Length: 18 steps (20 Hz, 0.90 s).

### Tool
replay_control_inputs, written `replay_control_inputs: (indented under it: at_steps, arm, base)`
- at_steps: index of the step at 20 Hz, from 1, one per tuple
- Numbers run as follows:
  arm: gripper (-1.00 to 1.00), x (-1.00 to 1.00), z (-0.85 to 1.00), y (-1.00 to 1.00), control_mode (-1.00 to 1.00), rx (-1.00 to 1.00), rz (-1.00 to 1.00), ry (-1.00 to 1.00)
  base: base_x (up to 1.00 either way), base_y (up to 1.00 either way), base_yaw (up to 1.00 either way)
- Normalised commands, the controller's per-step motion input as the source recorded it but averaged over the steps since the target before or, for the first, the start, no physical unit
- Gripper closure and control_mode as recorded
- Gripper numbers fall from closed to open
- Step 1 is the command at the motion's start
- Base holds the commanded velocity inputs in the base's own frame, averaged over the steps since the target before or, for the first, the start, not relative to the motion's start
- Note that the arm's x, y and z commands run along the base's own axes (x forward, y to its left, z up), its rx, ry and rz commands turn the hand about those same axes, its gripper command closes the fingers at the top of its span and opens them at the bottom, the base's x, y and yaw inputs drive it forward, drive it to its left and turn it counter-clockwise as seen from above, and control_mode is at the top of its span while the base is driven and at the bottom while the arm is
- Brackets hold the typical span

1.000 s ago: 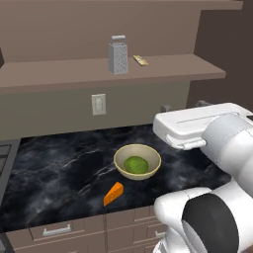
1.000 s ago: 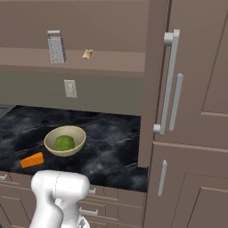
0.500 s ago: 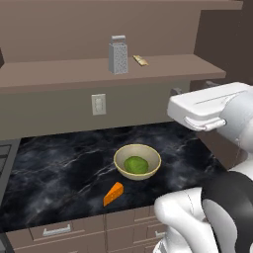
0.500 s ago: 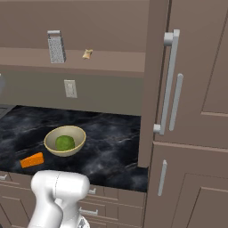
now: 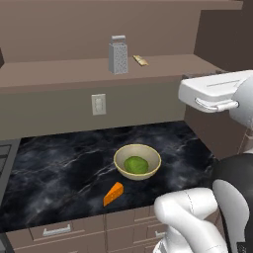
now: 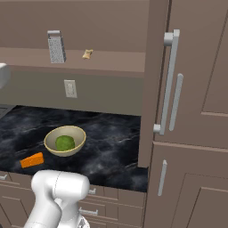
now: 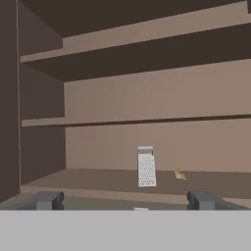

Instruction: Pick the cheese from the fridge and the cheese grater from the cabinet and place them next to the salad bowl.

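Hand view is showing you the gripper (image 7: 125, 200) with its fingers standing wide apart and empty, facing the small grey metal box grater (image 7: 146, 167) that is standing upright on the brown wooden cabinet shelf (image 7: 93, 179). The orange cheese wedge (image 5: 113, 193) is lying just beside the round cream salad bowl (image 5: 137, 161).

cabinet (image 5: 64, 74) shelf with cheese grater (image 5: 117, 55), tan scrap (image 5: 141, 60), black counter (image 5: 59, 168) with salad bowl (image 5: 137, 162), cheese (image 5: 113, 193)

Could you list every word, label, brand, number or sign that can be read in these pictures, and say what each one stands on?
None: no readable text in any view.
Cheese grater: plain grey metal, no brand.
Wall outlet: blank plate.
Salad bowl, cheese and cabinet: unmarked.
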Motion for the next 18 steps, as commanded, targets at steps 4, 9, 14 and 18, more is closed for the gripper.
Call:
replay_control_inputs:
  at_steps: [4,9,14,18]
  arm:
    - [-1.0,0.08,-0.11,-0.24,-1.0,-0.05,-0.06,0.0]
    - [-1.0,0.32,-0.15,-0.19,-1.0,-0.04,0.0,0.0]
    - [-1.0,0.37,-0.04,-0.01,-1.0,-0.05,0.05,0.0]
    - [-1.0,0.25,-0.22,0.0,-1.0,-0.05,0.05,0.02]
  base:
    - [0.0,0.0,0.0]
    - [0.0,0.0,0.0]
    - [0.0,0.0,0.0]
    - [0.0,0.0,0.0]
